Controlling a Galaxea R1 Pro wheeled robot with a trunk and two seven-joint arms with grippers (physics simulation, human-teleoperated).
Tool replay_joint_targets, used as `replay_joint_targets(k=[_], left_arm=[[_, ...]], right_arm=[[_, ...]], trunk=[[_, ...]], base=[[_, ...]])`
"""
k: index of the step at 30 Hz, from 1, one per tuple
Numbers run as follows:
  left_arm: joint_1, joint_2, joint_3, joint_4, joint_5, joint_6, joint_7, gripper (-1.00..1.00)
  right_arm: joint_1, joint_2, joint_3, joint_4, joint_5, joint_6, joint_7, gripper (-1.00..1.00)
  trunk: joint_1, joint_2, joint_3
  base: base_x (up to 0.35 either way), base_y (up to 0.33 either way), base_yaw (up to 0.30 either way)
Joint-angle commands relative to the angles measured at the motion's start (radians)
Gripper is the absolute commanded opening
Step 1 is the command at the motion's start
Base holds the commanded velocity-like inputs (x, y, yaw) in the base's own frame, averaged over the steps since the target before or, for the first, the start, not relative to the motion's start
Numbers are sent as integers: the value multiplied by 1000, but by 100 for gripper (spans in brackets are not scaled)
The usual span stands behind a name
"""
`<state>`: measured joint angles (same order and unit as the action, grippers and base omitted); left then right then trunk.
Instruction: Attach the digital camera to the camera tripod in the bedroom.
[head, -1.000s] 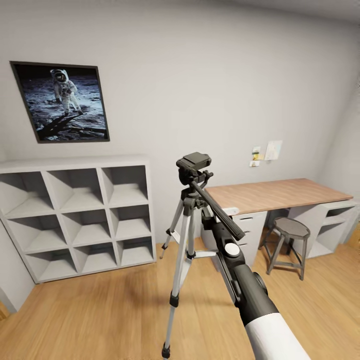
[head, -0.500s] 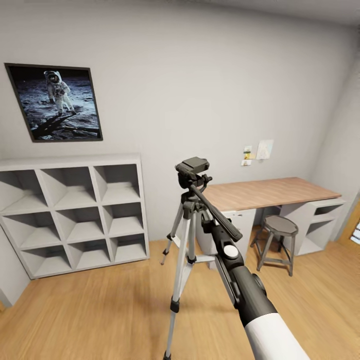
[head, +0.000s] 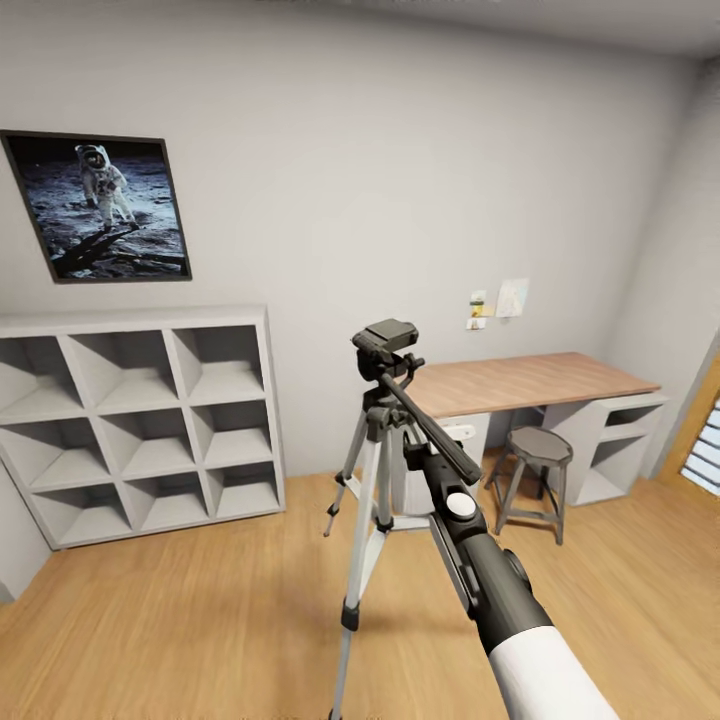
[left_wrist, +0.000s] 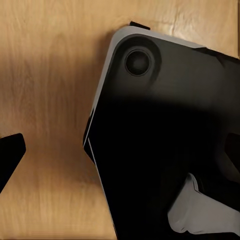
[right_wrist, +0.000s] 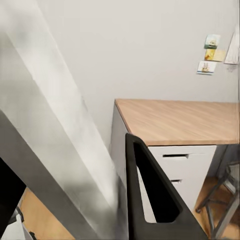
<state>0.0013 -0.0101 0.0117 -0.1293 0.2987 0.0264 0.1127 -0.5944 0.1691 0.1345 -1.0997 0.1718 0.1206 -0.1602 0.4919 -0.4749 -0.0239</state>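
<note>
Where jaws close: camera tripod (head: 378, 440) leg.

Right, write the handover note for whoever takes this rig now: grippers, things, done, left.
Left gripper: looks open and empty, hanging over the wood floor beside the robot's base.
Right gripper: appears closed on a silver leg of the camera tripod, just under the pan handle.
Things: the tripod is held upright in front of the robot, its head plate bare. The digital camera isn't located from these views; the desk top looks bare.
Done: the tripod is in hand in the bedroom.
Left: find the camera, pick it up, and mount it on the tripod head.
</note>
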Motion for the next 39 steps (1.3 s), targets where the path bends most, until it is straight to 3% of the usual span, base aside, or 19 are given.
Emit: replay_joint_targets(k=[1, 7, 21, 39], left_arm=[[0, 0, 1, -3, 5, 3, 4, 100], [0, 1, 2, -3, 5, 3, 4, 100], [0, 0, 1, -3, 4, 3, 4, 100], [0, -1, 0, -3, 2, 3, 4, 100]], right_arm=[[-1, 0, 2, -1, 12, 9, -8, -100], [-1, 0, 1, 2, 12, 8, -26, -100], [-1, 0, 0, 3, 10, 8, -29, -100], [-1, 0, 0, 54, 14, -23, -43, -100]], trunk=[[0, -2, -2], [0, -2, -2], [0, -2, -2], [0, -2, -2]], base=[[-120, -250, 0], [-86, -224, 0], [0, -27, 0], [132, -208, 0]])
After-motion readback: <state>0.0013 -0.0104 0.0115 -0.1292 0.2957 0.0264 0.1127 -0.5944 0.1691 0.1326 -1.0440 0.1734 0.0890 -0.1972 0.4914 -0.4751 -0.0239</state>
